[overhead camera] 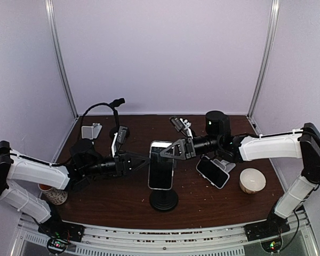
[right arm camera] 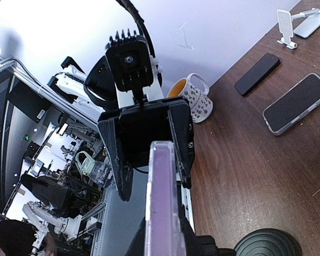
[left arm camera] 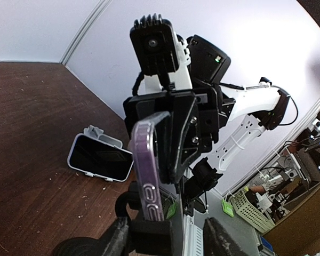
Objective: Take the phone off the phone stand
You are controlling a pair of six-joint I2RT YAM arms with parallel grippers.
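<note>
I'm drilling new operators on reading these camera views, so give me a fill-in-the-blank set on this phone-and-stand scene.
1. The upright phone rests on a black ____ with a round base.
2. In the top view, a second phone lies to its ____.
3. The white bowl sits nearest the ____ arm.
4. In the top view, the left pincer reaches the upright phone's ____ edge.

Missing words: stand; right; right; left.
</note>
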